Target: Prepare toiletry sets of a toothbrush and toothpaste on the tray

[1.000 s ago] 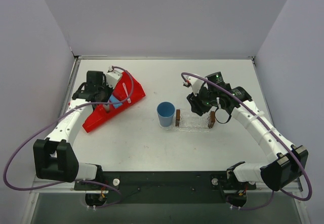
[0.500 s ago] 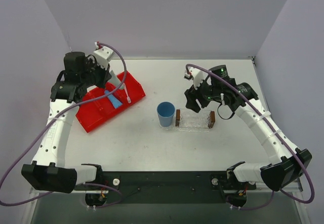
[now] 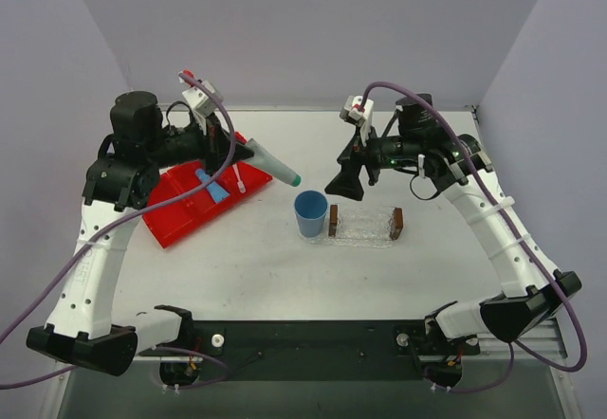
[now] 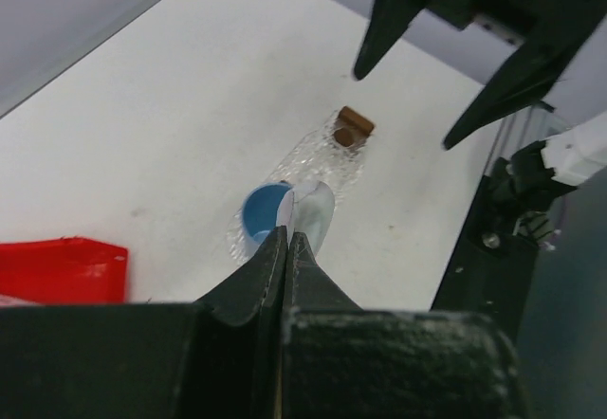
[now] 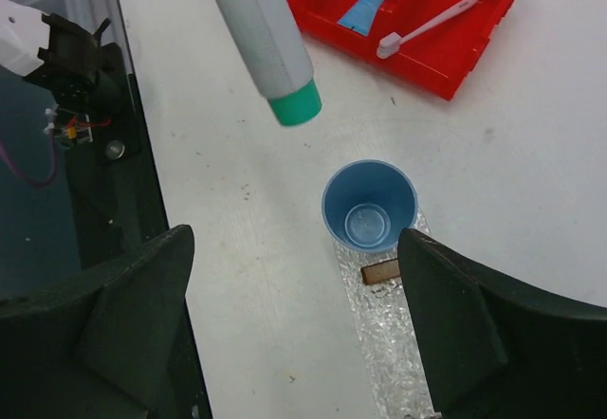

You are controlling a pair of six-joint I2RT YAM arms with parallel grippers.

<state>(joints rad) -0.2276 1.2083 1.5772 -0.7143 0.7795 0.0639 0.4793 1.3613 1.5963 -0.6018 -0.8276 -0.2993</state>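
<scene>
My left gripper (image 3: 254, 154) is shut on the flat end of a pale whitish-grey toothpaste tube (image 3: 276, 166) with a green cap, held in the air pointing at the blue cup (image 3: 310, 212). In the left wrist view the tube (image 4: 313, 212) juts beyond the closed gripper (image 4: 287, 234). A blue toothpaste tube (image 3: 211, 185) and the toothbrush (image 3: 237, 174) lie in the red bin (image 3: 180, 212). The clear tray (image 3: 363, 227) with brown end blocks lies right of the cup. My right gripper (image 3: 346, 178) hangs open and empty above the cup and the tray's left end (image 5: 394, 362).
The blue cup (image 5: 368, 206) stands upright and empty, touching the tray's left brown block (image 5: 379, 270). The red bin (image 5: 427, 59) lies at the table's back left. In the left wrist view the right gripper's fingers (image 4: 394, 11) hang above the tray (image 4: 318, 158).
My left arm has risen out of the red bin with the pale tube and swung right toward the cup. My right gripper has risen higher above the tray, moved left and opened wide.
</scene>
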